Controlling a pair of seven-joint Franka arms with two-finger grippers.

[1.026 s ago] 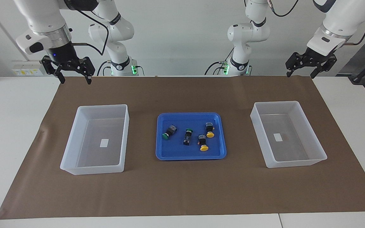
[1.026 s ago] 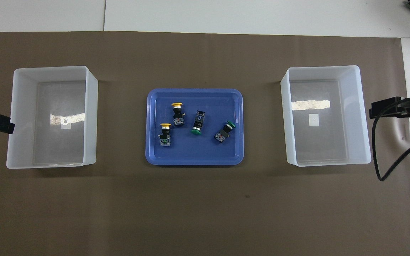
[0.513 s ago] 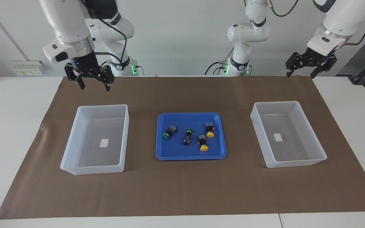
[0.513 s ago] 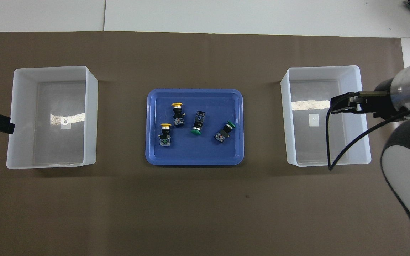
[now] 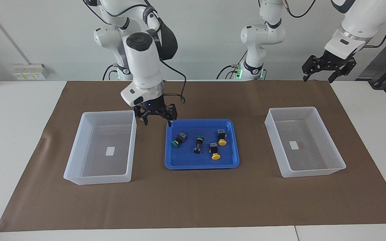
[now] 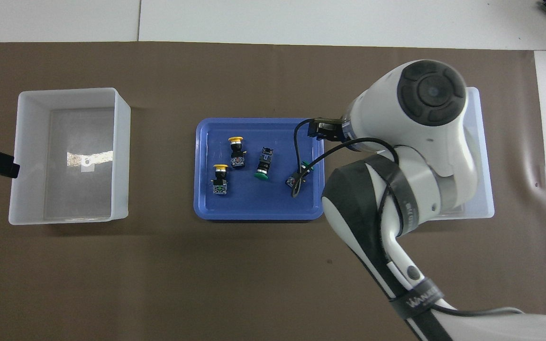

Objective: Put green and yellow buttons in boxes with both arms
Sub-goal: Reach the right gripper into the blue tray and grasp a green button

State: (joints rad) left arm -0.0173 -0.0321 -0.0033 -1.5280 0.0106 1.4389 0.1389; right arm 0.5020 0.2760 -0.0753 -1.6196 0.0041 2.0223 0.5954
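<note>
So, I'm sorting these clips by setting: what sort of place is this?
Most likely a robotics lab bench: two white arms mounted at a white table, a brown mat, two plastic boxes and a blue tray of buttons laid out for a sorting trial.

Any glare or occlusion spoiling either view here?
Overhead view: a bright glare streak lies on the floor of the left arm's box, and the right arm hides most of the other box. Facing view: even light, soft shadows, both boxes and the tray unobstructed.
</note>
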